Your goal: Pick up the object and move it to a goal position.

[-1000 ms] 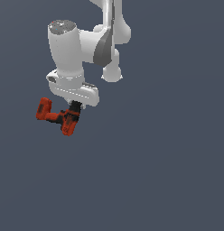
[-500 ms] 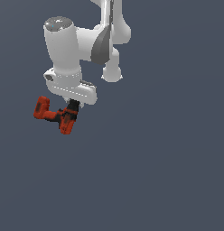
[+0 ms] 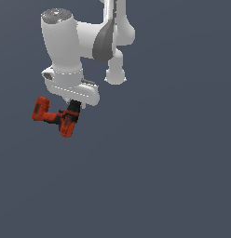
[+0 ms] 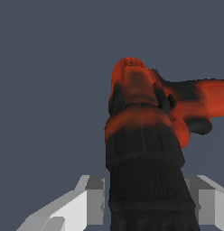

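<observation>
Left of centre in the exterior view, the end effector [image 3: 73, 106] is gripping a red-orange drill [image 3: 56, 117] by its chuck; its overhanging weight could be twisting it loose.

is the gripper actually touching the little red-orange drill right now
Touching. In the wrist view the small red-orange cordless drill has its black chuck end wedged between both pale fingers of the gripper, with a thin gap showing on the left side.

In the wrist view the drill [image 4: 145, 149] hides the inner faces of the gripper [image 4: 145, 203] fingers and runs off the edge at its black nose and battery end, while the exterior view hides the fingers behind the drill [image 3: 57, 116].
</observation>
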### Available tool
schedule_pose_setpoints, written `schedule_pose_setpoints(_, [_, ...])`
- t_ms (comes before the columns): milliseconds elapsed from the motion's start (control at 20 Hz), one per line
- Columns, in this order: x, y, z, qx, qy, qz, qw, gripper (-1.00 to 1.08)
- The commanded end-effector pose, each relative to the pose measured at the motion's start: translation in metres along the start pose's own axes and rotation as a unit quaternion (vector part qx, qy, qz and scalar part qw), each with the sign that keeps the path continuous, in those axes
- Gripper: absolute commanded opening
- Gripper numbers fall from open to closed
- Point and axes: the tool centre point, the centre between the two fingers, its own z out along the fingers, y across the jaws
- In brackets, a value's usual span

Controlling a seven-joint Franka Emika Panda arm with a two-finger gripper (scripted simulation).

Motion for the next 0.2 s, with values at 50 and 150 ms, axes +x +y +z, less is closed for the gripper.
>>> schedule_pose_setpoints(50, [0.0045, 0.0003, -0.0127, 0.000, 0.004, 0.000, 1.0000, -1.00])
schedule_pose_setpoints(150, [0.0049, 0.0003, -0.0139, 0.000, 0.004, 0.000, 1.0000, -1.00])
